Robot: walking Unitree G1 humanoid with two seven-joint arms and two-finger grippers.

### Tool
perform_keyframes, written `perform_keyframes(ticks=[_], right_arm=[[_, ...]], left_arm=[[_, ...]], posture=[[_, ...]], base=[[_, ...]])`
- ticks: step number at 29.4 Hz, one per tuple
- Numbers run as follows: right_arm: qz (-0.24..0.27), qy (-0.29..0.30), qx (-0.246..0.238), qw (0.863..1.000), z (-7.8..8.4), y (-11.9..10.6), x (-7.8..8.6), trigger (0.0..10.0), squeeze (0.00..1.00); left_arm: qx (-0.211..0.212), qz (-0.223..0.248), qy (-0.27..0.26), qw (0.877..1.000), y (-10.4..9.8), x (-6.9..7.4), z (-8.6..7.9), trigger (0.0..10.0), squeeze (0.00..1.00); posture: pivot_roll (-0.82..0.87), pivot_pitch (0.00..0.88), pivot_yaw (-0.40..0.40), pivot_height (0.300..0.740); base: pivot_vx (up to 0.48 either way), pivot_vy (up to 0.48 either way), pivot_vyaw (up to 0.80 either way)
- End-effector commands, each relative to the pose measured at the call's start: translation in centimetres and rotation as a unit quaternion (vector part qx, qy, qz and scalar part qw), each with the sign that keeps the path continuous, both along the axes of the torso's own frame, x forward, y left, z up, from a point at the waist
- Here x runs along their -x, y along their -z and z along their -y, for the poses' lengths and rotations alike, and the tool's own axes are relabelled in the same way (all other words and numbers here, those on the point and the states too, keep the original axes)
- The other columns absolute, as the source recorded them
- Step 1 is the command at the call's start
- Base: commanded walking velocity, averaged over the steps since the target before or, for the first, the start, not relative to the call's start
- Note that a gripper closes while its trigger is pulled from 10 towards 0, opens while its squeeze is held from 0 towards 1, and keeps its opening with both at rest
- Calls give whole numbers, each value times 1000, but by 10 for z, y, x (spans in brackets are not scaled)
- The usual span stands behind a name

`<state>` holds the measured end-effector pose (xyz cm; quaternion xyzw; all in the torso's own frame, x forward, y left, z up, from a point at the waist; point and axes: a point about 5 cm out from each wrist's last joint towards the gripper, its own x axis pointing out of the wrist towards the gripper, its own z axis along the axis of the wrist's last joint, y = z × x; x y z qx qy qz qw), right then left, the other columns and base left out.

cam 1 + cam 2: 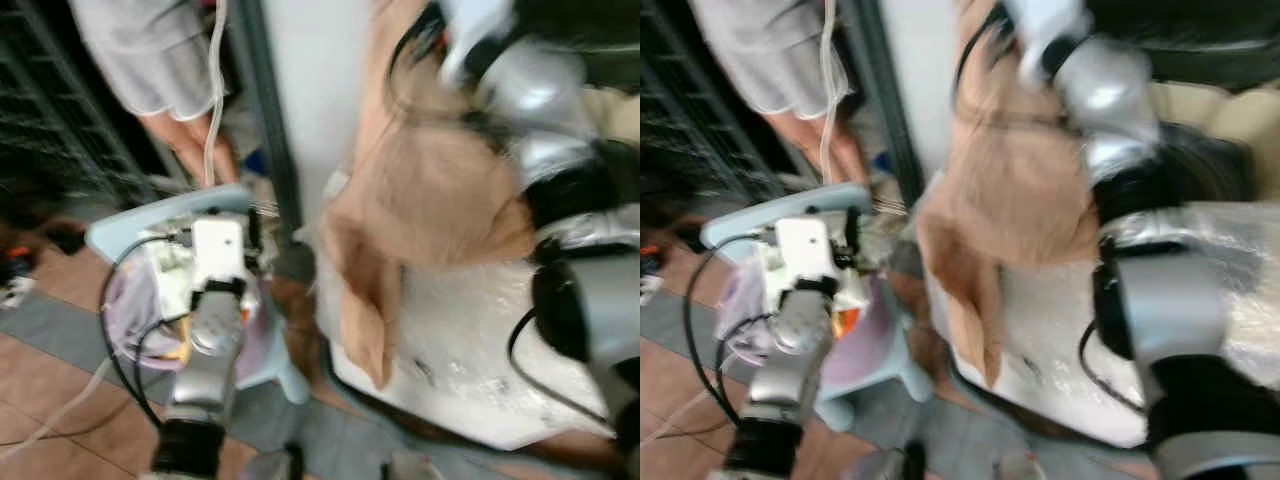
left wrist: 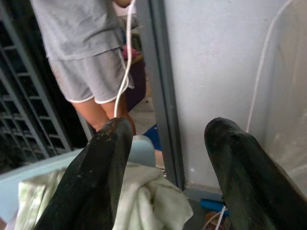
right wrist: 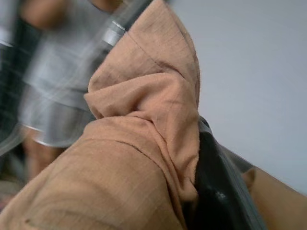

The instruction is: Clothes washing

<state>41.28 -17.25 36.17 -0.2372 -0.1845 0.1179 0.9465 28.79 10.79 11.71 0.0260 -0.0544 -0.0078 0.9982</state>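
Beside the grey wall [image 2: 216, 72], right pincer [image 3: 201, 158] clenches tan cloth [image 3: 139, 143]; left pincer [image 2: 168, 158] gapes wide, empty.

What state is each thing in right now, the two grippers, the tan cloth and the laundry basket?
Left gripper: open, holding nothing, above the basket.
Right gripper: raised, shut on the tan cloth.
Tan cloth: bunched, lifted, hanging over the white machine top.
Laundry basket: on a blue stool, pale clothes inside.
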Motion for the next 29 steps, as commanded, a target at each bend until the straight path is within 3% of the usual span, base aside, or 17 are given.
perform_keyframes(ticks=[1,4,8,9,10,12,14,18,25,29], right_arm=[[44,52,-38,997,3,-35,3,10000,0],[106,120,-50,986,23,-63,11,10000,0],[88,121,-40,988,24,-41,6,10000,0],[50,112,-24,992,20,-14,-1,10000,0],[50,112,-24,992,20,-14,-1,10000,0],[-51,99,-15,994,20,44,-8,10000,0],[-139,105,-29,984,28,97,-7,10000,1000],[-175,93,-48,979,33,123,-1,10000,1000],[-203,87,8,975,52,154,16,10000,1000],[-232,31,-12,972,52,169,33,10000,1000]], left_arm=[[3,-10,-13,1000,5,3,-4,10000,0],[5,-12,-19,1000,6,5,-6,10000,0],[5,-12,-22,1000,6,6,-8,10000,0],[5,-13,-22,1000,6,6,-8,10000,0],[5,-13,-22,1000,6,6,-8,10000,0],[4,-16,-15,1000,7,7,-6,10000,0],[6,-19,-7,1000,8,7,-2,10000,0],[4,-22,0,1000,9,7,-2,10000,0],[1,-26,7,1000,10,6,-2,10000,0],[3,-29,9,1000,11,8,-1,10000,0]], posture=[[-86,0,56,740],[-78,0,47,740],[-76,0,48,740],[-78,0,52,740],[-78,0,52,740],[-82,0,59,740],[-90,0,67,740],[-93,0,79,740],[-94,0,77,740],[-87,0,78,740]], base=[[0,0,0],[0,0,0],[0,0,0],[0,0,0],[0,0,0],[0,0,0],[0,0,0],[0,0,0],[0,0,0],[0,0,0]])
